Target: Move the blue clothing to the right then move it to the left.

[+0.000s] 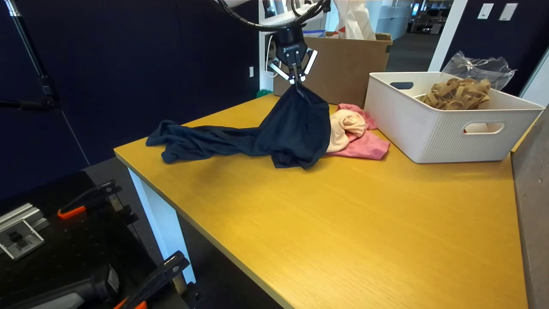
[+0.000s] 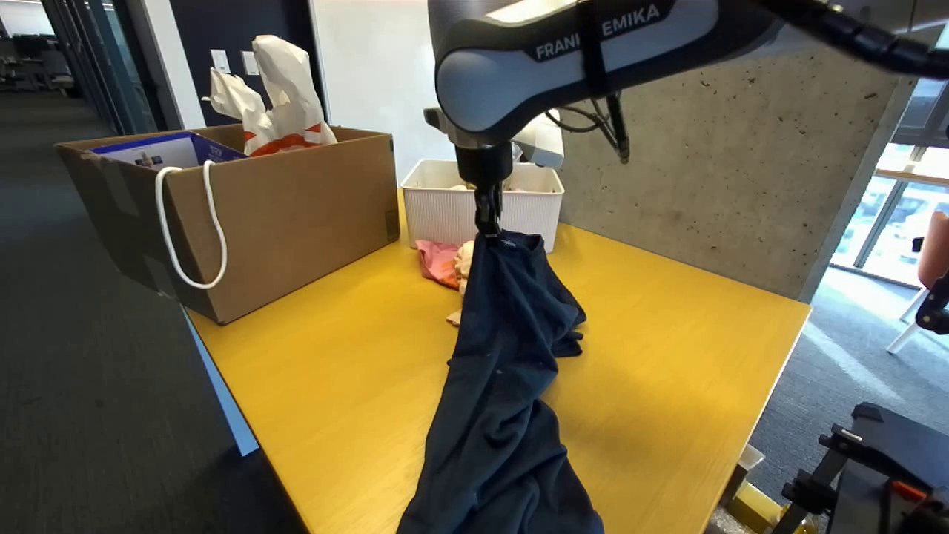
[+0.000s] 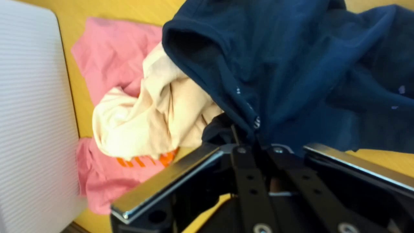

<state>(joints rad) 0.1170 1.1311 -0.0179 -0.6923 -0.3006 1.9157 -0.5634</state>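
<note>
Above the table point(image 1: 364, 223), the gripper point(image 1: 297, 80), jaws clenched on blue clothing point(image 1: 270, 139), may lose its pinch if trailing folds drag.

In an exterior view, the gripper point(image 2: 489, 231) pinched the top of the blue cloth point(image 2: 498, 393), which hung in folds and trailed over the table point(image 2: 348, 386), past the bottom of the view. Beyond it lay a pink cloth point(image 2: 438, 261) and a cream cloth point(image 2: 464, 261), partly hidden, near a bin point(image 2: 437, 215). A carton point(image 2: 304, 211) stood at the table's left edge, a bag point(image 2: 293, 96) and a box point(image 2: 164, 153) inside it. A wall point(image 2: 704, 163) rose along the far edge.
</note>
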